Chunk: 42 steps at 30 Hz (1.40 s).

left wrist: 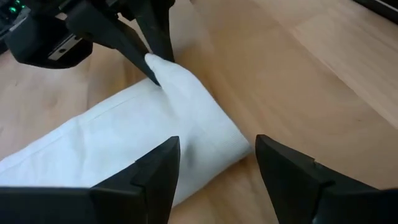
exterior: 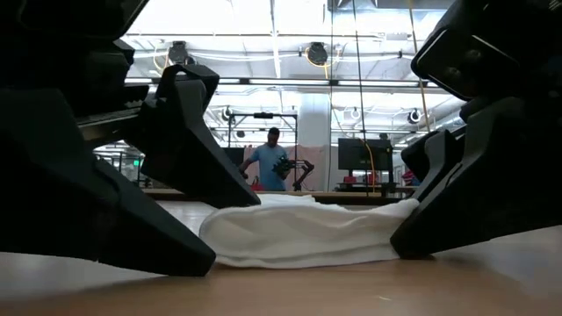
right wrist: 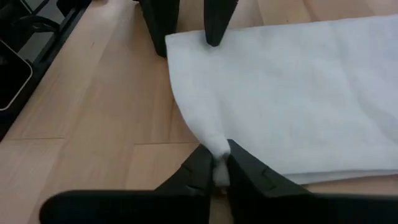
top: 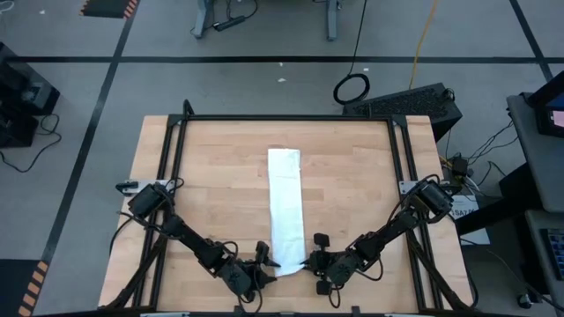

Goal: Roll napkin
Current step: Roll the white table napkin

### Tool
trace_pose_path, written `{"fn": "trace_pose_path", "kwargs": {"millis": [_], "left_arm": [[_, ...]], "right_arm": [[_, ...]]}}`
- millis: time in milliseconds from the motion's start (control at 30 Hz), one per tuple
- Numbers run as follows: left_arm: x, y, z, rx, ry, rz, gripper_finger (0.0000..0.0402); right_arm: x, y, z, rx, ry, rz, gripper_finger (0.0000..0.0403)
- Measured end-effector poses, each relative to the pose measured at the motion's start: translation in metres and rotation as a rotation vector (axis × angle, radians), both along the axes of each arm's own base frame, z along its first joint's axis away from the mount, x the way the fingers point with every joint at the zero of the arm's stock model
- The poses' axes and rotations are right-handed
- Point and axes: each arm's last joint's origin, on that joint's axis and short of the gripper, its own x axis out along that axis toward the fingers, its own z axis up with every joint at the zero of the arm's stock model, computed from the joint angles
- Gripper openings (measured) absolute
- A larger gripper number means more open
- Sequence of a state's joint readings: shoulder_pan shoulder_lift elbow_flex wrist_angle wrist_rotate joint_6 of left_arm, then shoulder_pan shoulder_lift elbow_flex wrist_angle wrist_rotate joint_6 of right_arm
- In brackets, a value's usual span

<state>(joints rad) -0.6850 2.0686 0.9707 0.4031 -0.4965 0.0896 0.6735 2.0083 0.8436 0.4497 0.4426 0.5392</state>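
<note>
The napkin (top: 285, 204) lies as a long strip down the tabletop's (top: 211, 167) middle, its near end pinched by the right gripper (right wrist: 219, 167), while the left gripper (left wrist: 214, 165) straddles the other corner, fingers spread.

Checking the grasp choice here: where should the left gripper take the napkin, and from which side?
The near-end corner on its own side, approached from outside the long edge. The napkin lies as a narrow flat strip; the right gripper pinches the opposite near corner, while the left gripper straddles its corner, open.
</note>
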Motion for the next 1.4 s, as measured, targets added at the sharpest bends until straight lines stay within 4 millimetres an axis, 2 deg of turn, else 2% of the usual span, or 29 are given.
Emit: {"fn": "trace_pose_path", "kwargs": {"millis": [100, 167, 400, 433, 667, 833, 900, 1000, 1167, 1267, 1400], "left_arm": [[0.002, 0.003, 0.000, 0.035, 0.006, -0.035, 0.0202], [0.005, 0.005, 0.000, 0.043, 0.019, -0.072, 0.0177], [0.008, 0.013, -0.004, 0.023, 0.074, -0.088, 0.0027], [0.008, 0.014, -0.004, 0.025, 0.075, -0.084, 0.0015], [0.009, 0.017, -0.001, 0.011, 0.074, -0.049, 0.0010], [0.005, 0.023, 0.013, -0.049, 0.067, 0.010, 0.0005], [0.003, 0.027, 0.020, -0.096, 0.053, 0.044, 0.0004], [0.003, 0.032, 0.025, -0.171, 0.040, 0.098, 0.0004], [0.007, 0.038, 0.030, -0.259, 0.006, 0.152, 0.0006], [0.009, 0.041, 0.030, -0.276, 0.003, 0.173, 0.0008], [0.011, 0.043, 0.032, -0.282, -0.016, 0.192, 0.0009]], "right_arm": [[0.000, 0.000, 0.000, 0.006, 0.000, -0.002, 0.0026], [0.000, 0.000, 0.000, 0.017, 0.000, -0.009, 0.0026], [0.002, 0.000, 0.001, 0.037, -0.010, -0.012, 0.0025], [0.002, 0.000, 0.001, 0.037, -0.013, -0.011, 0.0025], [0.000, 0.001, 0.011, 0.035, -0.012, 0.042, 0.0040], [-0.012, 0.007, 0.039, -0.140, -0.055, 0.194, 0.0105], [-0.018, 0.011, 0.042, -0.251, -0.067, 0.257, 0.0138], [-0.027, 0.019, 0.043, -0.410, -0.118, 0.268, 0.0182], [-0.024, 0.022, 0.028, -0.507, -0.161, 0.179, 0.0240], [-0.017, 0.021, 0.021, -0.510, -0.184, 0.166, 0.0253], [-0.012, 0.015, 0.009, -0.501, -0.150, 0.161, 0.0252]]}}
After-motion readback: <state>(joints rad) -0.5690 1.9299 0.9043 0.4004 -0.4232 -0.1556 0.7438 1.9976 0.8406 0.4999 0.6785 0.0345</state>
